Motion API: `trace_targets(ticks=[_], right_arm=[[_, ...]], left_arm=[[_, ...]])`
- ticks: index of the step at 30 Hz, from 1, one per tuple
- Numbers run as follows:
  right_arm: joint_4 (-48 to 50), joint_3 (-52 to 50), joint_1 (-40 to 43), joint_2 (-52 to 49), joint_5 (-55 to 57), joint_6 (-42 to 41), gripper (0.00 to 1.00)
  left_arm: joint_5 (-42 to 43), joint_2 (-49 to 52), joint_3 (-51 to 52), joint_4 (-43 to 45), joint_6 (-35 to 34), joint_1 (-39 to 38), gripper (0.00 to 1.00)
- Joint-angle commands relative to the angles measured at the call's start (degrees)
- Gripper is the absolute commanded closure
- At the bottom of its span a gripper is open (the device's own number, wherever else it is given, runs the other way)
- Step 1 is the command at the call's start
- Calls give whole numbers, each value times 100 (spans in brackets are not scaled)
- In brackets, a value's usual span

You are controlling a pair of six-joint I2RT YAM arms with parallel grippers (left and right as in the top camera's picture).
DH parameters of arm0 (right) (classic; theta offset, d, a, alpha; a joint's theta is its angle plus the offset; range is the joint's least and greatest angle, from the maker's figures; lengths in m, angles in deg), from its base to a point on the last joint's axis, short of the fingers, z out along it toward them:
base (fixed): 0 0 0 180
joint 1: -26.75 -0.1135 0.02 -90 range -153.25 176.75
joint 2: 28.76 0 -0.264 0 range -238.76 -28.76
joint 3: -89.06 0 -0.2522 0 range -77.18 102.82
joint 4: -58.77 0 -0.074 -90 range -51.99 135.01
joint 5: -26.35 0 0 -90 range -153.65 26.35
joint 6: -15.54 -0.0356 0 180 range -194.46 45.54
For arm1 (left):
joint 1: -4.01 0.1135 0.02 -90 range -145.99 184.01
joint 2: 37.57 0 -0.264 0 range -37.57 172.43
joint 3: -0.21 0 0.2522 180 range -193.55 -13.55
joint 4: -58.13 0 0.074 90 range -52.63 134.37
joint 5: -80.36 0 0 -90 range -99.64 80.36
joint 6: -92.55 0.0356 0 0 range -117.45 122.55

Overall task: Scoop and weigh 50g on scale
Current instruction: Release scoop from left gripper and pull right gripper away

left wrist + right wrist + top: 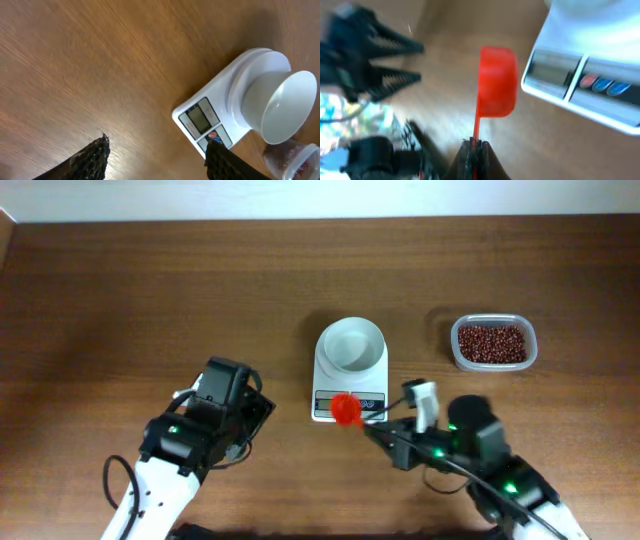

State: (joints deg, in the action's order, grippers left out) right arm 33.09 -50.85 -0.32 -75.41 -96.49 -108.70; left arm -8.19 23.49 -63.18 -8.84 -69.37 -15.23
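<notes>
Our right gripper (475,150) pinches the red scoop (346,409) by its handle over the front of the scale (200,117), our left gripper (159,142) is wide and empty, and the beans (491,342) sit in the tub (455,356) (bowl (351,345) empty), so we could bump the scale or tip in over 50 grams.

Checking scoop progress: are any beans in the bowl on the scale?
No, the bowl on the scale is bare white inside; the beans sit in the clear tub.

Bright, even light throughout; only the right wrist view is heavily blurred.
</notes>
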Motion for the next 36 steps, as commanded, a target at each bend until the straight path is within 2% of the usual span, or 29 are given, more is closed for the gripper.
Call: trace_targets(ticks=[1, 3, 5, 8, 11, 13, 15, 18, 23, 36], right_arm=[[-595, 37, 533, 1272, -55, 105, 96], [-678, 37, 872, 2124, -52, 103, 96], [-678, 37, 1032, 2365, -52, 103, 96], [-673, 37, 1228, 2365, 39, 101, 96], [-669, 37, 1495, 2365, 55, 103, 96], [-614, 37, 1565, 2365, 55, 105, 96], [-586, 37, 1565, 2365, 131, 107, 96], [-586, 37, 1565, 2365, 931, 103, 96], [-584, 37, 1563, 2365, 1558, 105, 96], [-588, 37, 1563, 2363, 1574, 103, 96]], left_arm=[[212, -66, -35, -2, 304, 24, 58], [411, -61, -33, 46, 302, -11, 100], [409, 105, -33, 356, 304, -284, 100], [133, 754, -33, 1213, 306, -1106, 100], [-737, 1766, -33, 2293, 306, -2221, 100], [-955, 2306, -33, 2754, 308, -2557, 100], [-990, 2761, -33, 3318, 636, -2651, 100], [-1054, 3075, -33, 3864, 1080, -2651, 100], [-1069, 3467, -33, 4015, 1078, -2651, 100], [-1331, 3818, -33, 4553, 1161, -2946, 100]])
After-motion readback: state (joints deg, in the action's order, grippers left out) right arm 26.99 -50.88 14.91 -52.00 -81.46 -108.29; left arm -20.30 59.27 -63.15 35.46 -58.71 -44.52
